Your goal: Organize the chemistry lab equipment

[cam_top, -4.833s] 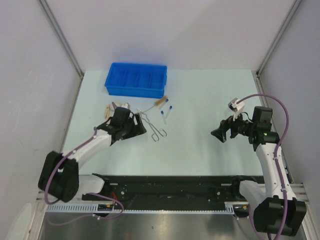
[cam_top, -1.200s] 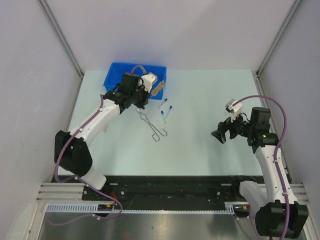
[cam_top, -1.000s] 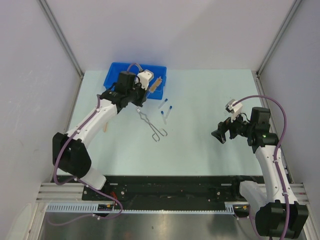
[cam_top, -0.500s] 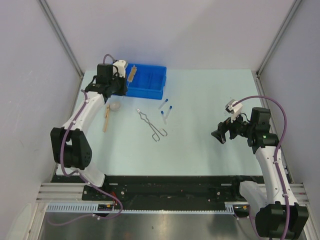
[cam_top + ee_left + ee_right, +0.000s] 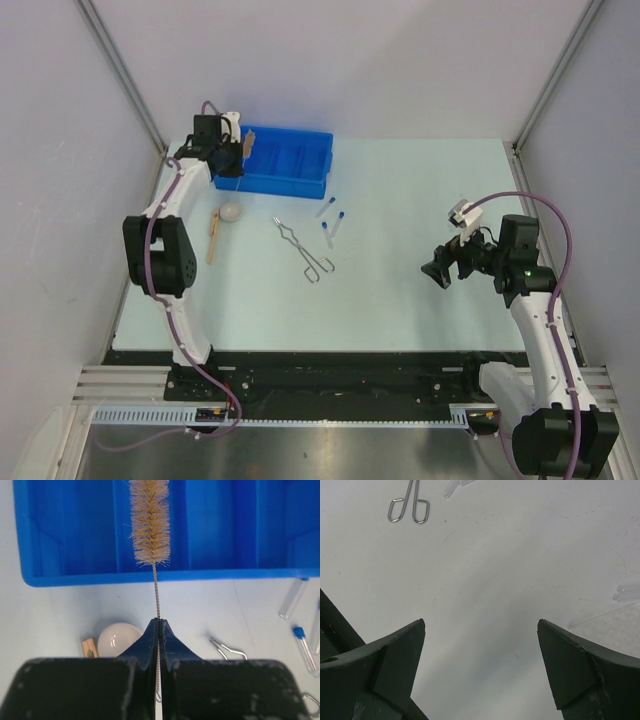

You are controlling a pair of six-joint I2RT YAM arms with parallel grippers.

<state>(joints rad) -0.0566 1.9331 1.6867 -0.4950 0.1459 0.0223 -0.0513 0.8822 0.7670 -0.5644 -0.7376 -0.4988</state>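
My left gripper (image 5: 158, 622) is shut on the thin wire stem of a tan-bristled tube brush (image 5: 149, 522). The bristle end hangs over the left compartments of the blue bin (image 5: 150, 575). From above, that gripper (image 5: 232, 160) sits at the bin's left end. On the table lie a white ball (image 5: 231, 213), a wooden-handled tool (image 5: 212, 237), silver wire tongs (image 5: 305, 250) and two blue-capped clear tubes (image 5: 326, 208) (image 5: 333, 227). My right gripper (image 5: 481, 625) is open over bare table at the right (image 5: 438, 270), holding nothing.
The blue divided bin (image 5: 300, 180) stands at the back left, near the left wall post. In the right wrist view the tongs' loops (image 5: 409, 507) lie far ahead of the fingers. Both arm bases sit on the black rail at the near edge.
My left arm has swung left and back with the brush, from the bin's right end to its left end. The right arm has not moved.
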